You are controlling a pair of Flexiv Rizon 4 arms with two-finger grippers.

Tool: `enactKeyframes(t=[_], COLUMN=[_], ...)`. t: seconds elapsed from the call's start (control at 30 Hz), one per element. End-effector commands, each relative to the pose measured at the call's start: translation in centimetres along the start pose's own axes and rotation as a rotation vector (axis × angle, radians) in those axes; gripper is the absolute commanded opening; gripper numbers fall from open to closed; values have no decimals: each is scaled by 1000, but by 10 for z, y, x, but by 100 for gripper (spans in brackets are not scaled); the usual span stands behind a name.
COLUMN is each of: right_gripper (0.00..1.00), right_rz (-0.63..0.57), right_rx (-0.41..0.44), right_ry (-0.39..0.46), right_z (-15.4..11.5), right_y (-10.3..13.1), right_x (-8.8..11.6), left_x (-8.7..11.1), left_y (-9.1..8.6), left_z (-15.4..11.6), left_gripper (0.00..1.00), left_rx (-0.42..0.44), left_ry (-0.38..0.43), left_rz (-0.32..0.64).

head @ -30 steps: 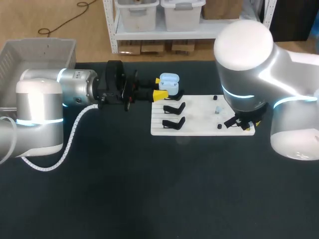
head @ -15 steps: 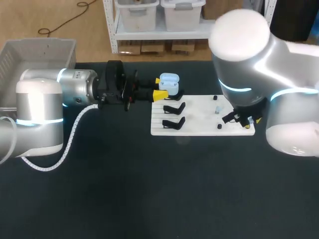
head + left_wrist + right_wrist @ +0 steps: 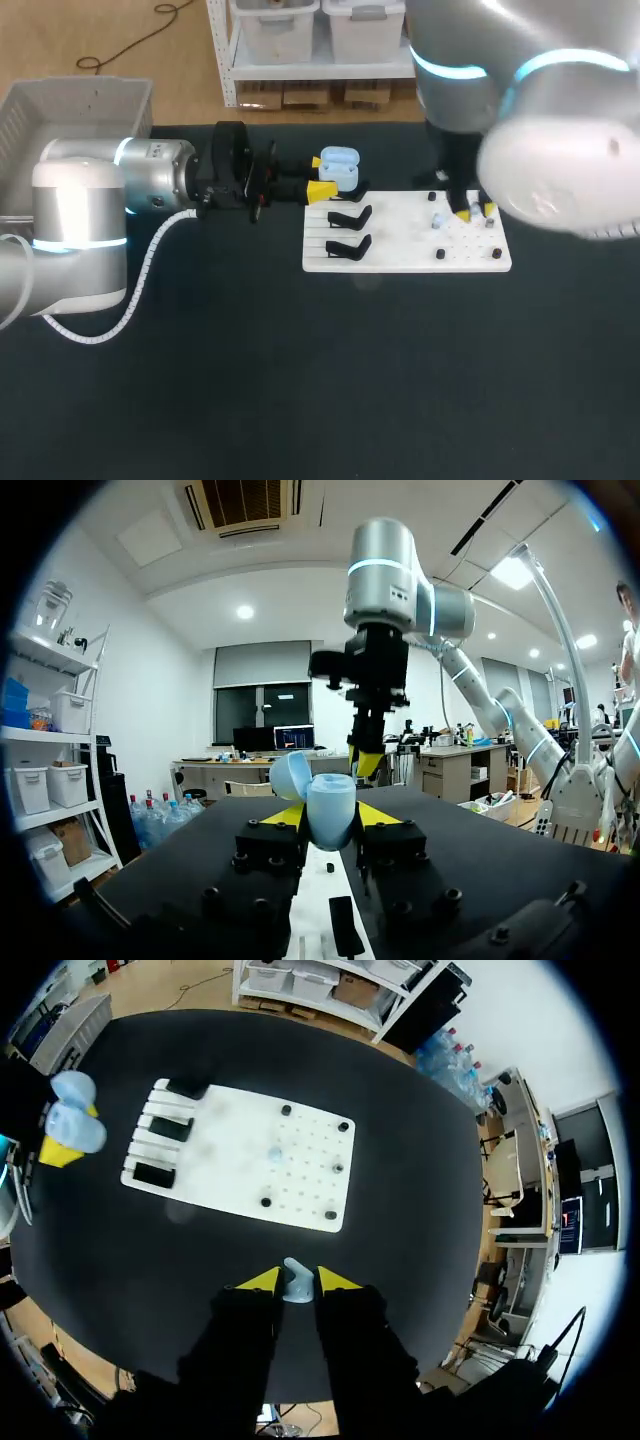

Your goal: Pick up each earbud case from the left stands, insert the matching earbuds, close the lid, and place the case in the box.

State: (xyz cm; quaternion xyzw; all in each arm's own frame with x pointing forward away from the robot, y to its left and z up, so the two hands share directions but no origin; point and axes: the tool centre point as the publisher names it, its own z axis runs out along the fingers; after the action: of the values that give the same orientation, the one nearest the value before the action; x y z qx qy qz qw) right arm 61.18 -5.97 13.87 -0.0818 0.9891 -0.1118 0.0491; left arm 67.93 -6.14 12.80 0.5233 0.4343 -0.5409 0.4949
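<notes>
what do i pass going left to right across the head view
box → left gripper holding the earbud case → black stands → loose earbud on the white board → right gripper holding a second earbud

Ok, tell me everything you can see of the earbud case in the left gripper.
The earbud case is light blue, smooth and rounded, plastic by its look. Its hinged lid stands open, tilted back. The yellow tips of the left gripper clamp its body from two sides, holding it beside the far left corner of the white board, clear of the stands. Nothing else touches it.
</notes>
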Motion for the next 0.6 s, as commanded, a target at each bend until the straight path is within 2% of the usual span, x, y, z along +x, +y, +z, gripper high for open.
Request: enactKeyframes(t=[0.03, 0.27, 0.33, 0.6], right_gripper=[0, 0, 0, 0], right_rz=[14, 9, 8, -34], right_rx=[24, 12, 15, 32], right_ry=[141, 173, 163, 131], right_z=[-33, -50, -53, -63], right_y=[24, 46, 50, 69], right_x=[-14, -22, -25, -33], left_x=[3, 3, 6, 11], left_y=[0, 0, -3, -12], left_z=[0, 0, 2, 4], left_gripper=[0, 0, 0, 0], left_rx=[0, 0, 2, -28], left_ry=[-6, -6, 15, 13], left_rz=[3, 3, 17, 35])
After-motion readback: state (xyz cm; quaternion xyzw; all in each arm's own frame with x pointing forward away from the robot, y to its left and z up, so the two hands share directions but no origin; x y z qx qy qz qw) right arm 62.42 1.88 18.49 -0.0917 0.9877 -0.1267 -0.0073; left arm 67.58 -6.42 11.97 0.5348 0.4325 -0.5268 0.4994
